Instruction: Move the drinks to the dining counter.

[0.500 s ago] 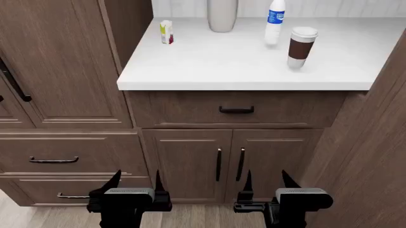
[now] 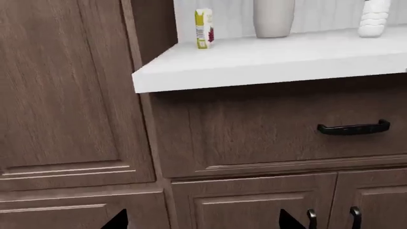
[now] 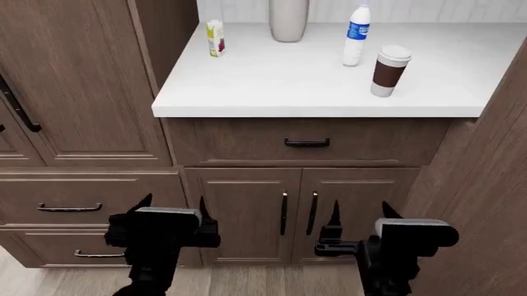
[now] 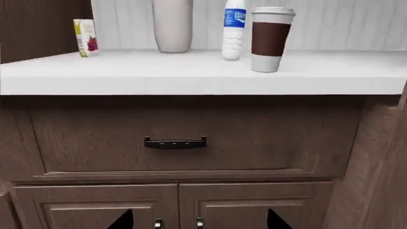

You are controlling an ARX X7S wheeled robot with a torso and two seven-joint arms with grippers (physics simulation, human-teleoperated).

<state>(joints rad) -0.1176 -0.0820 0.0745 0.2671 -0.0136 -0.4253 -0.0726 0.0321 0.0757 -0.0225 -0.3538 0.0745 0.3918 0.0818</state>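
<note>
A clear bottle with a blue label (image 3: 356, 34), a brown paper coffee cup with a white lid (image 3: 389, 71) and a small white carton (image 3: 215, 38) stand on a white worktop (image 3: 272, 86) over black-handled drawers. All three also show in the right wrist view: bottle (image 4: 234, 28), cup (image 4: 271, 39), carton (image 4: 85, 37). The carton also shows in the left wrist view (image 2: 203, 27). My left gripper (image 3: 173, 207) and right gripper (image 3: 360, 212) are both open and empty, low in front of the cabinet doors, well below the worktop. The dining counter is out of view.
A beige-grey vase (image 3: 288, 18) stands at the back between carton and bottle. A tall wood cabinet (image 3: 74, 80) flanks the worktop on the left, a wood panel (image 3: 494, 172) on the right. A drawer handle (image 3: 307, 143) sits below the worktop edge.
Both grippers have risen a little in the head view. The view has not shifted, but the bottle and cup sit a bit lower in the frame.
</note>
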